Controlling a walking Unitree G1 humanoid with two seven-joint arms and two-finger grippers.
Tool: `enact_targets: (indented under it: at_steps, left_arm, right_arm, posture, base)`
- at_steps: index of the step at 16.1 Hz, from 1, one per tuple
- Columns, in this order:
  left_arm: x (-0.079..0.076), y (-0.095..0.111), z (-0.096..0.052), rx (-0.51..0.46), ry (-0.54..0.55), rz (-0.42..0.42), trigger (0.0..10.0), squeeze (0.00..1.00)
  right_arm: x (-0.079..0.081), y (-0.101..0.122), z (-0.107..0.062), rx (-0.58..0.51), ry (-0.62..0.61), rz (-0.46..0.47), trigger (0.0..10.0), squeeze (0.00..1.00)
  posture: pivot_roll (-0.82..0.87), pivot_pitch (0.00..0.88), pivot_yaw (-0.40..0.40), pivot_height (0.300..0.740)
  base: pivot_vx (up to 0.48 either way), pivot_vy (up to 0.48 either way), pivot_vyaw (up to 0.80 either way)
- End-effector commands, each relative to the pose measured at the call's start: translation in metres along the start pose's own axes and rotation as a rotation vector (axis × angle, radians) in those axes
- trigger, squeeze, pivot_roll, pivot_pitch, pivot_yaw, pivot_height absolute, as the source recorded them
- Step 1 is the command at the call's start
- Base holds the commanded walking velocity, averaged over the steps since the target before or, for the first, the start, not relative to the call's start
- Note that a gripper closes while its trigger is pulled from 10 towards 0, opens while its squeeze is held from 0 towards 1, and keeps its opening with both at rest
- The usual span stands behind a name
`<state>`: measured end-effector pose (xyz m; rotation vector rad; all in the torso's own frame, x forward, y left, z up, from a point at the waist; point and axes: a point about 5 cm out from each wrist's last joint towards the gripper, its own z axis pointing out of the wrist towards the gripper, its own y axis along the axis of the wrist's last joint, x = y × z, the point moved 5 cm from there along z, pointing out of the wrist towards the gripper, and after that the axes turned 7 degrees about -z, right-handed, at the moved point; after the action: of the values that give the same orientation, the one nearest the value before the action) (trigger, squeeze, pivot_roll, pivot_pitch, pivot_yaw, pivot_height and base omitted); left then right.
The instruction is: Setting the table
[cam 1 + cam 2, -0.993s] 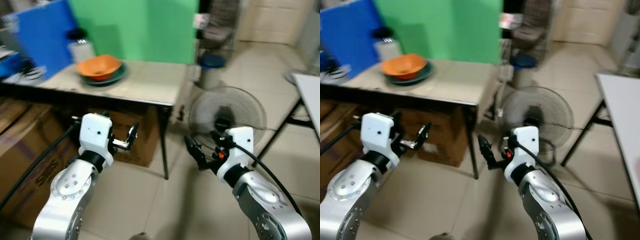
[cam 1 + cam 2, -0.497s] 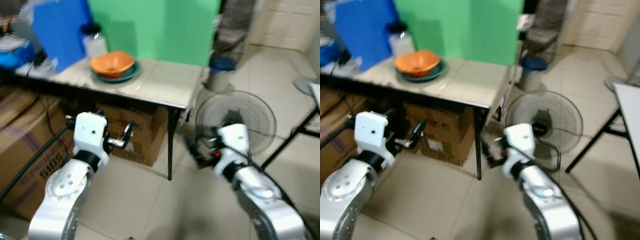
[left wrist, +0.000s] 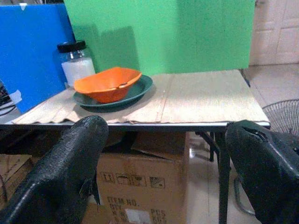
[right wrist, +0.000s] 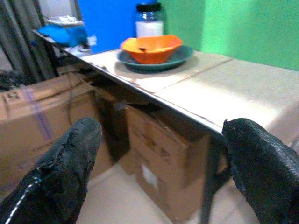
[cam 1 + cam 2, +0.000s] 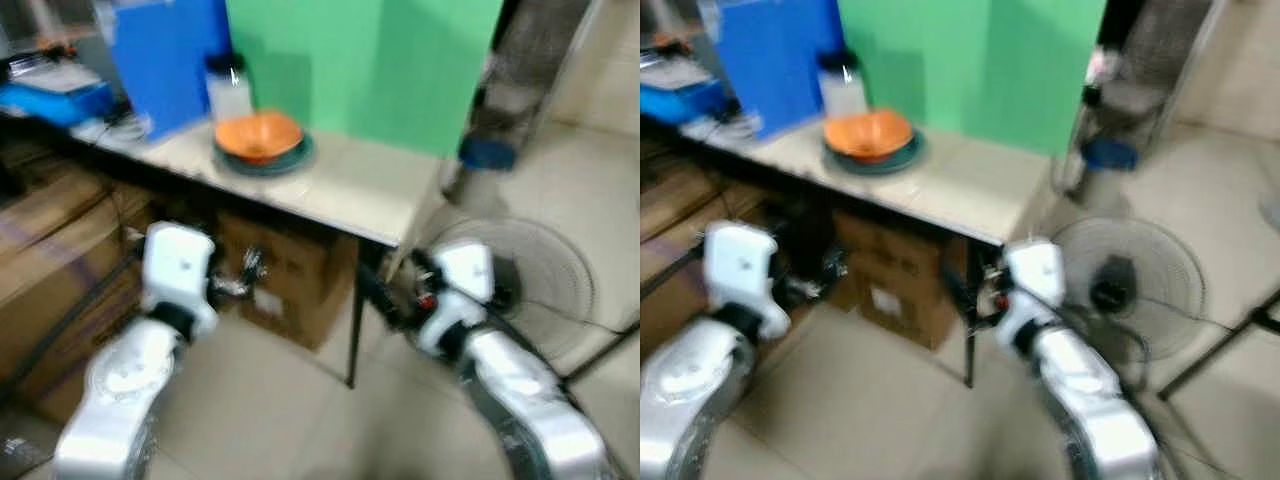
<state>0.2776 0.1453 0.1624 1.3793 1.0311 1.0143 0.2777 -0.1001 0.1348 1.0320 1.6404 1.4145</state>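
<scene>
Both arms raised in front, above worktop height, head views blurred. Left gripper (image 3: 163, 182) fingers spread wide, holding nothing; right gripper (image 4: 161, 177) likewise spread and empty. Cardboard boxes (image 3: 140, 186) sit on the floor under the worktop (image 3: 205, 100). On the worktop, an orange bowl (image 3: 107, 84) rests in a dark green plate (image 3: 140, 87), toward the far left part. Just behind stands a jar (image 3: 74, 65) with black lid. Blue board (image 3: 28, 51) and green board (image 3: 177, 32) behind. Floor fan (image 5: 545, 285) to the right.
</scene>
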Motion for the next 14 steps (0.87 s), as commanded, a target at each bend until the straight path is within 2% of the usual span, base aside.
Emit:
enact_targets:
  at_steps: [1, 5, 9, 14]
  left_arm:
    - [0.007, 0.005, -0.001, -0.012, 0.018, 0.025, 10.0, 0.00]
    - [0.006, 0.006, 0.001, -0.016, 0.011, 0.024, 10.0, 0.00]
    - [0.004, 0.006, 0.001, -0.014, 0.010, 0.022, 10.0, 0.00]
    - [0.004, 0.005, 0.000, -0.001, -0.006, 0.038, 10.0, 0.00]
  right_arm:
    - [0.007, 0.004, 0.003, -0.020, 0.031, 0.021, 10.0, 0.00]
    - [0.015, 0.006, 0.005, -0.021, 0.082, -0.013, 10.0, 0.00]
    - [0.018, 0.008, 0.007, -0.026, 0.107, -0.014, 10.0, 0.00]
    - [0.008, 0.016, 0.013, -0.055, 0.059, 0.046, 10.0, 0.00]
  posture:
    - [0.19, 0.000, 0.014, 0.740]
    - [0.20, 0.000, 0.014, 0.740]
    - [0.20, 0.000, 0.009, 0.740]
    - [0.20, 0.000, 0.012, 0.740]
  base:
    - [0.334, 0.000, 0.00]
    - [0.330, 0.000, 0.00]
    - [0.327, 0.000, 0.80]
    - [0.320, 0.000, 0.00]
